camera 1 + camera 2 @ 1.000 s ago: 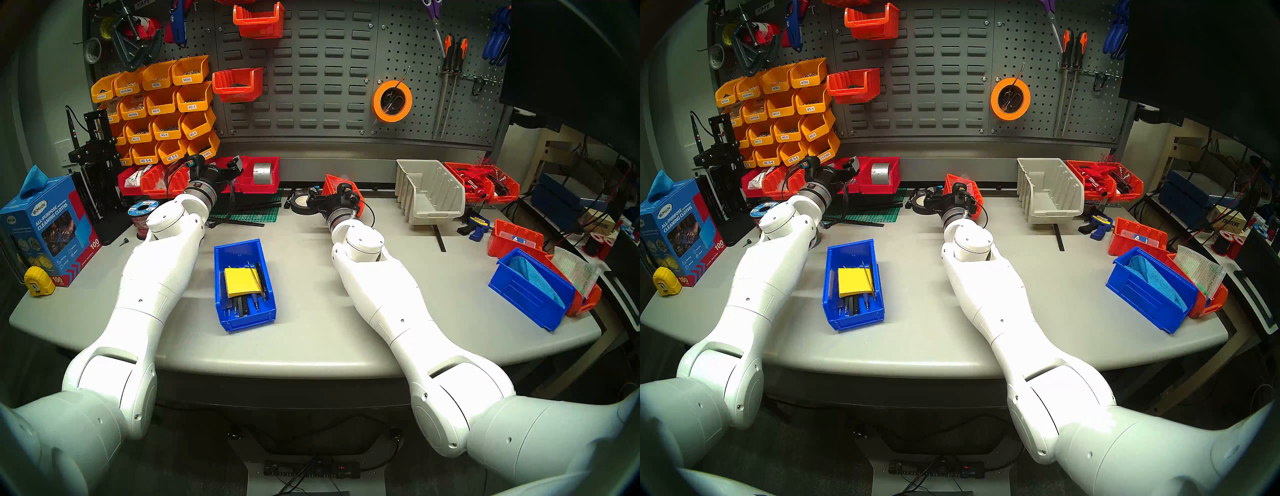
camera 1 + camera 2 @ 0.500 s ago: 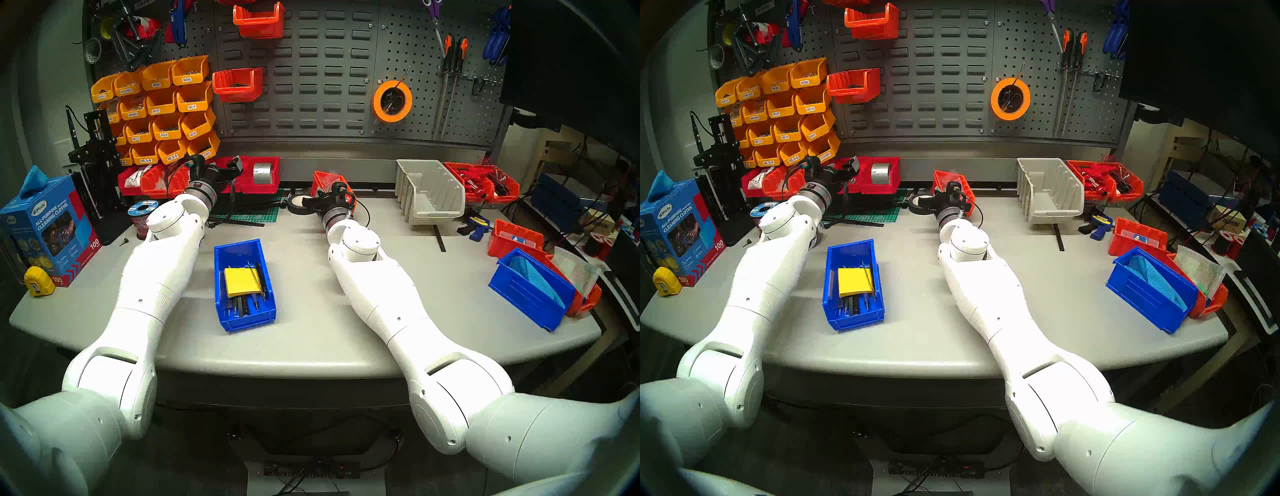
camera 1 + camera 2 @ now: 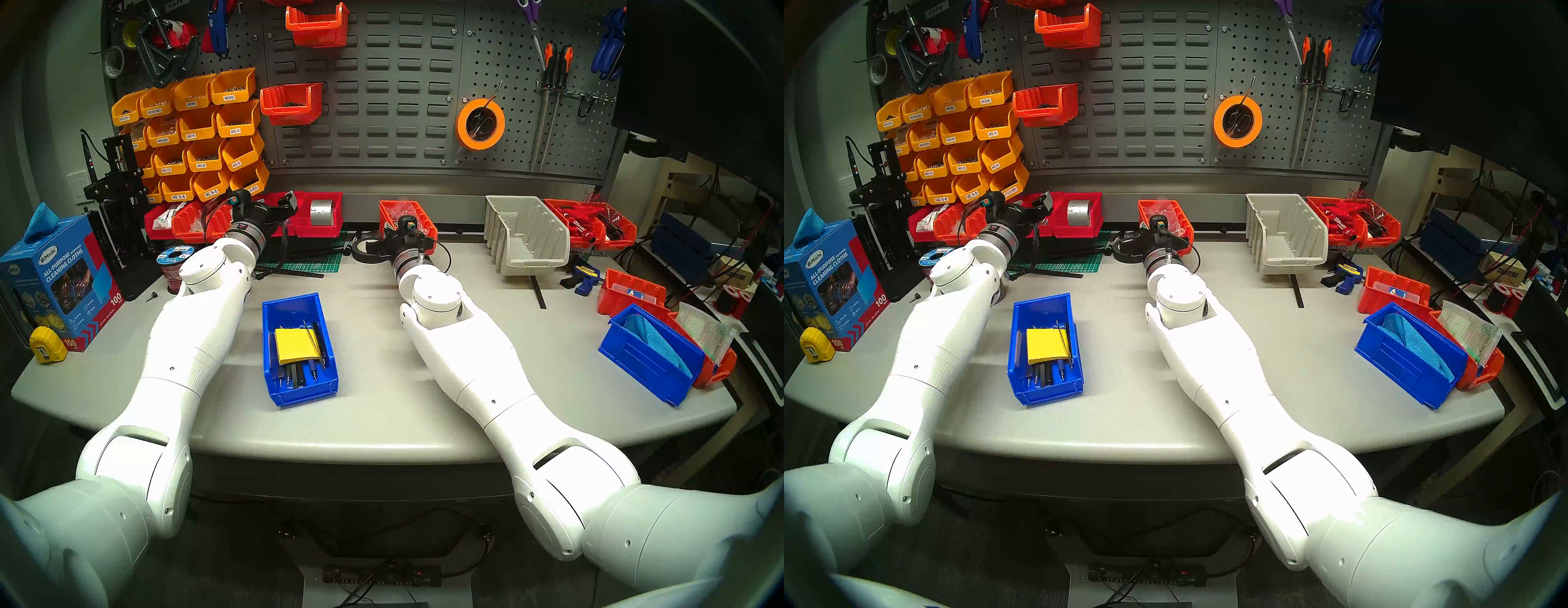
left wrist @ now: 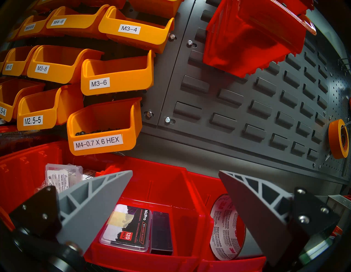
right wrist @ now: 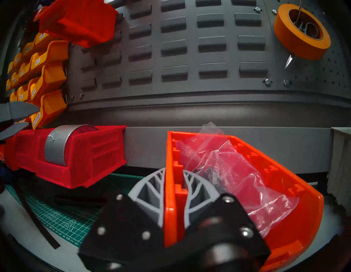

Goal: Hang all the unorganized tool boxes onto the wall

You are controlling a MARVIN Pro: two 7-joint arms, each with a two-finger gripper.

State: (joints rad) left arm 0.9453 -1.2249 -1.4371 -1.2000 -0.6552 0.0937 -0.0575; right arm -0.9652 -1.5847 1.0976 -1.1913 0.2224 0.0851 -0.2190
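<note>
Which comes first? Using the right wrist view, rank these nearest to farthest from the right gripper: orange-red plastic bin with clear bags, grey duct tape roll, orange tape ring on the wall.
1. Orange-red plastic bin, its wall clamped in the right gripper.
2. Grey duct tape roll, left, in a red bin.
3. Orange tape ring, upper right on the wall.

The right pincer (image 5: 173,182) is hidden in both head views behind its own wrist; crumpled clear plastic (image 5: 228,171) masks the orange bin's (image 5: 284,190) contents.

Glossy orange plastic bin (image 5: 247,171), matt metal wall (image 5: 190,47).
</note>
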